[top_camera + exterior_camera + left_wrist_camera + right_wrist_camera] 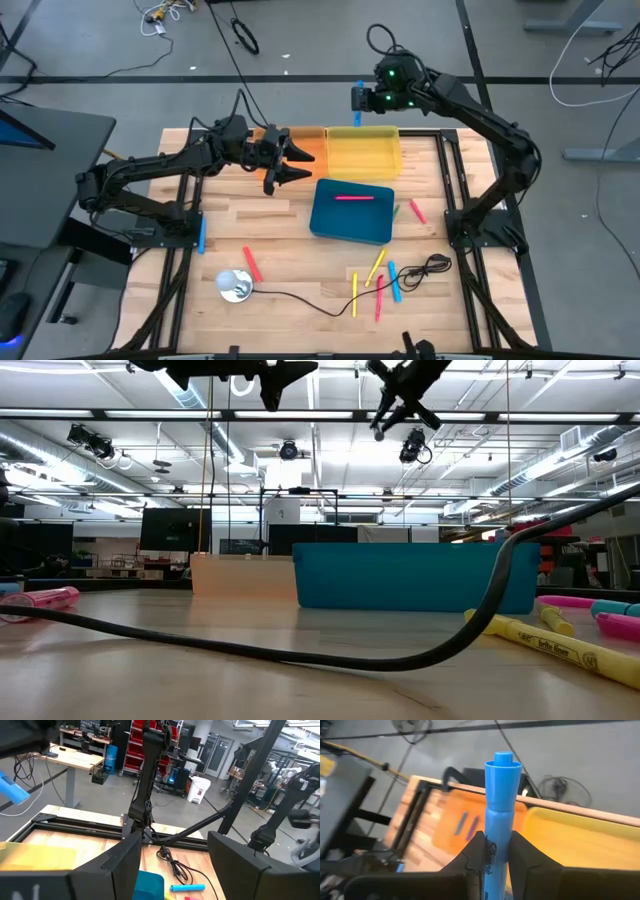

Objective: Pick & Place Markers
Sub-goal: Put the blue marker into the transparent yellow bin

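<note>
Blue marker [498, 815], capped, upright

A blue marker [500, 815] stands upright, cap end up, pinched between the right gripper's [494, 851] two fingers above the far edge of the yellow bin [364, 150]. A pink marker [353, 198] lies flat inside the blue bin [350, 225]. A blue and a purple marker [466, 826] rest side by side in the orange bin [451, 827].

The others lie loose on the table [290, 265] — a blue one [201, 235] at the left edge, a red one [251, 264] near it, a pink one [417, 211] right of the blue bin, and a cluster of yellow, pink and blue ones [378, 280] near the front.
</note>
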Robot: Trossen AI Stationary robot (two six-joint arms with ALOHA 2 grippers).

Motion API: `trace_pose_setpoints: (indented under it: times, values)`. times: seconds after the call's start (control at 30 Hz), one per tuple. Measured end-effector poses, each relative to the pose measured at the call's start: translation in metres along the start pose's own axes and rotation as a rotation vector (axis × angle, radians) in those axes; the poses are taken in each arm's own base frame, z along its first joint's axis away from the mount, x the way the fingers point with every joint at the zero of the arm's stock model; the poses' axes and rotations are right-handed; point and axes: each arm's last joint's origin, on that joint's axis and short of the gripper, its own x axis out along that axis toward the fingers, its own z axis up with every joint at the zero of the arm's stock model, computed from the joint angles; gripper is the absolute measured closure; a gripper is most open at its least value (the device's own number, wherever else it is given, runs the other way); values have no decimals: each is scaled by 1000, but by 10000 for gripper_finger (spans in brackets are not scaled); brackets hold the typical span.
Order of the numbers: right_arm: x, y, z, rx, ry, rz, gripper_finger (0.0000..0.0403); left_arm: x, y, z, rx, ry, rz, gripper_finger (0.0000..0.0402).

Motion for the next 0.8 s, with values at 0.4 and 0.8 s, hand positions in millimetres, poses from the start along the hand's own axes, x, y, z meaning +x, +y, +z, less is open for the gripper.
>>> trace_pose_setpoints:
  times: [0.4,0.8]
  values:
    - [27,-38,8,89,123,-191,359,0,0,0,1,-1,2,170]
    - [68,-71,-3,81,320,-440,359,0,0,0,1,-1,4,170]
